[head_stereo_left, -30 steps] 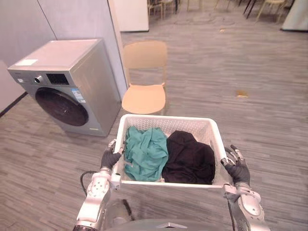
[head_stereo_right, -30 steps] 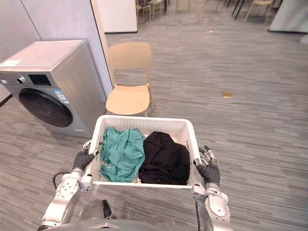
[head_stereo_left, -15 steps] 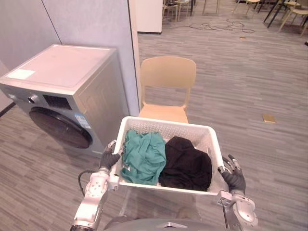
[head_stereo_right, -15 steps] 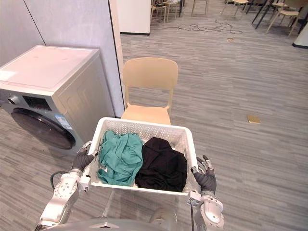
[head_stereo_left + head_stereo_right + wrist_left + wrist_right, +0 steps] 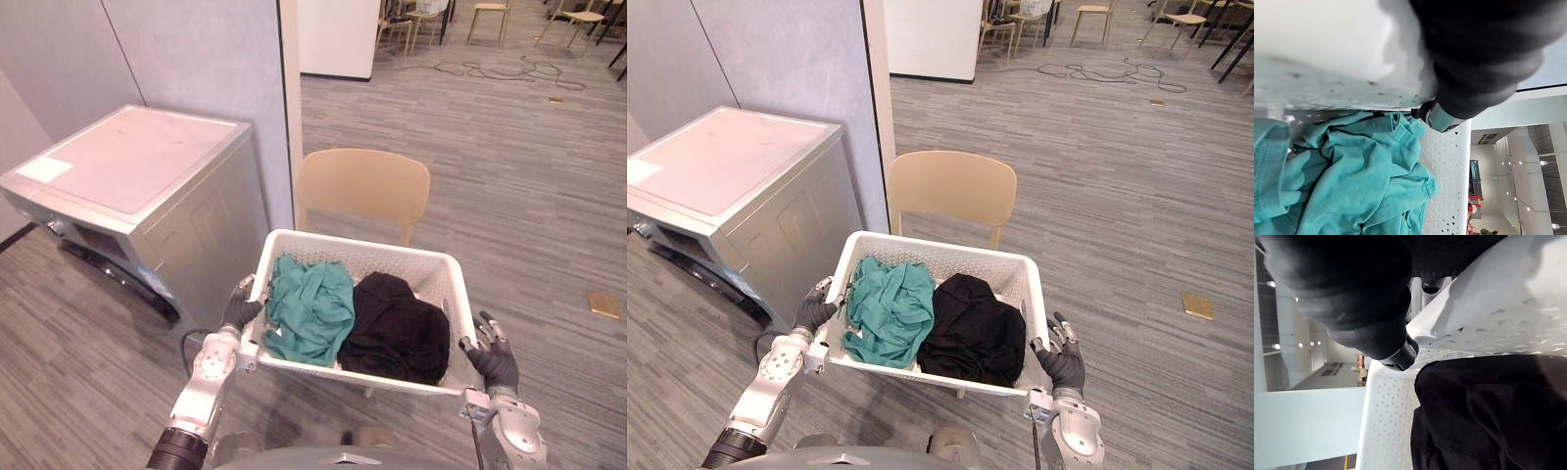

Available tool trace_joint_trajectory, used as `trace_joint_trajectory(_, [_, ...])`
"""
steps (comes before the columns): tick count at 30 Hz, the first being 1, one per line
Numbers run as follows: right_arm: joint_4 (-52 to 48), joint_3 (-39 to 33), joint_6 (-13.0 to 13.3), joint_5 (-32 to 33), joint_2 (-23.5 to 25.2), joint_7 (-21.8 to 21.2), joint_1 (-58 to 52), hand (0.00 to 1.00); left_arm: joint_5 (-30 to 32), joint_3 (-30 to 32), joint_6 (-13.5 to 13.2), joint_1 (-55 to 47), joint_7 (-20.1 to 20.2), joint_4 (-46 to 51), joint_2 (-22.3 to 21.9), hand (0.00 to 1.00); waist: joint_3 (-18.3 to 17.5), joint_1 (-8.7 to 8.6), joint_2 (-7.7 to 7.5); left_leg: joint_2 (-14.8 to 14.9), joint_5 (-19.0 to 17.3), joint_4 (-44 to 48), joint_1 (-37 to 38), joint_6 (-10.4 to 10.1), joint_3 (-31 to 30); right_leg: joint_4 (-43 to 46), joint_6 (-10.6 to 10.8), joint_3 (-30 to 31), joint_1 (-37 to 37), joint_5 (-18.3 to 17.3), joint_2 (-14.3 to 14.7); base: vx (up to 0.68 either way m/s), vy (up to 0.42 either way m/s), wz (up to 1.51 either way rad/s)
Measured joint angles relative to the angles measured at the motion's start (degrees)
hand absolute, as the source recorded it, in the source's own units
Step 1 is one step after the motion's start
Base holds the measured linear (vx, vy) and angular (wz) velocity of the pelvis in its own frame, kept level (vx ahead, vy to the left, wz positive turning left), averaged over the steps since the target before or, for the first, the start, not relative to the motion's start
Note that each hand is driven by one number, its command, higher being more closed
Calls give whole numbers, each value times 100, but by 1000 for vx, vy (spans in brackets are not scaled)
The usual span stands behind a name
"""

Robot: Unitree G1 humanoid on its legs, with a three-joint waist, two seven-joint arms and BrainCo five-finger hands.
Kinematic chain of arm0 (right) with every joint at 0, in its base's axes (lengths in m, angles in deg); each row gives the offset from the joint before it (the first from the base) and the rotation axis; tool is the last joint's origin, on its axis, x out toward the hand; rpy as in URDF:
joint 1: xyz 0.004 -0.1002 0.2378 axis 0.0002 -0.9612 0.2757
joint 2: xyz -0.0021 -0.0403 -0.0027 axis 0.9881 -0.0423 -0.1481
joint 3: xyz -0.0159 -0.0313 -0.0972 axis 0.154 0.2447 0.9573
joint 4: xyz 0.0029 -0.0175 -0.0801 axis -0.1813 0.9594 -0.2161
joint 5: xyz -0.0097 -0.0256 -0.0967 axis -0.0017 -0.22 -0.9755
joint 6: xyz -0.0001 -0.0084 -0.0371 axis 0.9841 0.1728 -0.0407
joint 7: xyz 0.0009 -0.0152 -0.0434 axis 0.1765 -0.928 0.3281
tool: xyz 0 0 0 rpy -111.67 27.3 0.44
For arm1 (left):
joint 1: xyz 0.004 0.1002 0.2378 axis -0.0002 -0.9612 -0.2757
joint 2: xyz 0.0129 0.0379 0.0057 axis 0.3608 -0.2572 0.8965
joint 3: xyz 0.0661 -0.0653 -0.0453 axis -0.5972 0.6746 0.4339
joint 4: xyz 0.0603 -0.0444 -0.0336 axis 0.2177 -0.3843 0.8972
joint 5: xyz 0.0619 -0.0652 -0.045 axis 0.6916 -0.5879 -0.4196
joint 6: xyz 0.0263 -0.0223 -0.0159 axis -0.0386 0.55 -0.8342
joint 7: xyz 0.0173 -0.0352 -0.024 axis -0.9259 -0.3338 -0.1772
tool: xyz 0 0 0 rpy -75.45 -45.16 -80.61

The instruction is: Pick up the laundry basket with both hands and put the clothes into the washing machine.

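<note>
The white perforated laundry basket [image 5: 363, 248] hangs in the air in front of me, carried between both hands. Inside it a teal garment [image 5: 310, 307] lies on the left and a black garment [image 5: 394, 329] on the right. My left hand [image 5: 238, 311] clamps the basket's left rim, its thumb [image 5: 1436, 115] hooked over the edge above the teal cloth. At the right rim my right hand [image 5: 493, 358] does the same, thumb [image 5: 1396, 355] over the edge beside the black cloth. The silver washing machine [image 5: 132, 186] stands to the front left, its front facing left.
A tan chair [image 5: 363, 189] stands right behind the basket, beside the washing machine. A grey partition wall [image 5: 196, 59] rises behind the machine. Wood-look floor [image 5: 549, 215] opens out to the right, with more chairs and cables far back.
The camera has moved: the washing machine and chair now sit closer and lower in view. Both hands keep the same hold on the basket, and the clothes lie as before.
</note>
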Motion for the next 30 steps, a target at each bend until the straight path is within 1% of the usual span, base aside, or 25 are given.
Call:
trace_joint_trajectory(1, [0,-80,3,5,11,-3,-11,100,-2,-50,-7,24,-2,4,-19,100,-14,-30,3,-152,-10,-970,-6,-56,30,-109,-8,-51,-29,46,-65,103,33,1])
trace_joint_trajectory(2, [1,-123,0,0,17,-2,-20,100,-2,-85,-8,34,-2,5,-39,100,-20,-42,15,-228,65,-1527,-11,-95,7,-131,11,-53,-64,77,-83,123,75,-3])
trace_joint_trajectory(3, [2,-230,-2,-7,8,-2,-47,100,-1,-147,-8,38,-5,-8,-116,100,-55,-54,92,-339,467,-2469,-39,-122,-16,-83,84,-37,-228,74,-84,135,127,-20])
trace_joint_trajectory(4, [2,-358,-3,-7,-3,-3,-37,100,-1,-215,-7,64,-8,-19,-177,100,-38,-28,141,-424,1263,-2864,-63,-224,-35,134,228,91,-472,49,-89,148,157,-32])
trace_joint_trajectory(5, [48,-391,-3,-6,3,-1,21,100,1,-217,-7,103,-10,-71,-179,100,-13,-37,72,-504,1357,-2929,-78,-255,1,259,262,187,-593,25,-162,161,158,-25])
trace_joint_trajectory(6, [62,-471,-2,-5,58,4,68,100,1,-243,-3,296,-13,-230,-191,100,19,-139,36,-658,1418,-3017,-198,-211,8,340,327,235,-801,66,-296,133,146,-8])
trace_joint_trajectory(7, [123,-504,-3,-6,68,4,209,100,7,-249,0,510,-14,-274,-171,100,132,-220,-25,-768,1453,-3095,-350,-138,67,341,400,301,-1024,113,-385,102,135,-4])
trace_joint_trajectory(8, [130,-537,-4,-5,73,6,297,100,7,-250,0,659,-14,-294,-161,100,253,-220,-52,-795,1469,-3121,-390,-116,150,355,451,388,-1100,150,-405,31,149,-22])
trace_joint_trajectory(9, [127,-569,-4,-11,69,28,421,100,16,-251,0,840,-35,-295,-153,100,358,-210,-116,-827,1477,-3129,-519,-102,274,355,483,473,-1306,207,-438,-33,154,-35])
trace_joint_trajectory(10, [119,-643,-3,-18,58,98,673,100,19,-251,0,1168,-102,-297,-152,100,566,-226,-153,-845,1464,-3088,-722,-50,371,298,533,574,-1516,318,-450,-68,142,-29])
trace_joint_trajectory(11, [117,-685,-1,-19,50,120,778,100,21,-260,0,1318,-127,-304,-153,100,612,-235,-150,-841,1453,-3028,-861,-29,382,271,552,594,-1629,371,-450,-83,118,-21])
trace_joint_trajectory(12, [95,-739,-2,-21,34,213,960,100,21,-274,0,1604,-162,-304,-153,100,641,-212,-160,-798,1389,-2899,-1157,47,474,256,578,666,-1900,429,-441,-82,77,-16])
trace_joint_trajectory(15, [-1,-843,10,-93,-95,546,1529,100,21,-277,-1,2419,-319,-398,-153,100,1084,-177,-141,-620,1161,-2447,-1554,56,574,203,594,700,-2129,571,-372,-98,58,-14])
trace_joint_trajectory(16, [-61,-853,10,-132,-131,609,1599,100,21,-277,-1,2577,-352,-441,-153,100,1084,-161,-141,-565,1121,-2351,-1698,65,614,202,597,712,-2242,603,-349,-124,55,-13])
trace_joint_trajectory(17, [-216,-894,20,-150,-204,749,1756,100,21,-267,-1,2946,-409,-563,-154,100,1105,-135,-140,-492,1100,-2211,-1987,76,637,210,600,710,-2476,687,-321,-89,42,-10])
trace_joint_trajectory(19, [-526,-1103,43,-215,-261,984,2222,100,93,-215,-1,3783,-495,-908,-153,100,1374,-115,-135,-362,1121,-1943,-2369,127,636,208,598,701,-2732,819,-268,-77,38,-3])
trace_joint_trajectory(21, [-572,-1152,187,-204,-321,1132,2521,100,143,-134,-1,4197,-578,-976,-152,100,1495,-109,-136,-333,1124,-1853,-2609,131,637,247,595,707,-2953,867,-266,-64,25,0])
trace_joint_trajectory(22, [-571,-1163,216,-201,-327,1164,2598,100,146,-114,-2,4292,-609,-977,-152,100,1508,-105,-134,-326,1125,-1826,-2685,132,636,265,591,709,-3028,875,-266,-43,14,0])
trace_joint_trajectory(23, [-569,-1161,251,-180,-319,1229,2785,100,161,9,-4,4537,-647,-1026,-156,100,1633,-85,-131,-284,1122,-1746,-2806,131,631,292,579,705,-3121,890,-252,0,0,0])
trace_joint_trajectory(24, [-570,-1147,268,-168,-314,1235,2839,100,191,56,-5,4621,-657,-1077,-156,100,1650,-79,-133,-265,1114,-1731,-2871,122,631,296,567,703,-3178,898,-244,0,0,0])
trace_joint_trajectory(25, [-566,-1112,351,-127,-314,1246,2976,100,246,183,-5,4802,-674,-1171,-155,100,1757,-63,-124,-208,1078,-1668,-2998,97,625,310,556,675,-3260,908,-216,0,0,0])
trace_joint_trajectory(26, [-565,-1106,363,-128,-315,1247,3002,100,247,213,-5,4822,-671,-1190,-156,100,1773,-60,-127,-199,1068,-1654,-3025,111,625,319,556,674,-3283,908,-212,0,0,0])
trace_joint_trajectory(28, [-543,-1037,383,-127,-318,1251,3287,100,246,449,-4,5033,-685,-1481,-151,100,1815,-43,-124,-116,1020,-1482,-3335,146,644,423,548,681,-3580,913,-188,-20,-22,-3])
trace_joint_trajectory(30, [-453,-993,384,-124,-321,1252,3555,100,248,628,18,5242,-676,-1730,-115,100,1924,-42,-125,-56,1000,-1340,-3509,169,647,487,546,681,-3719,915,-174,0,0,0])
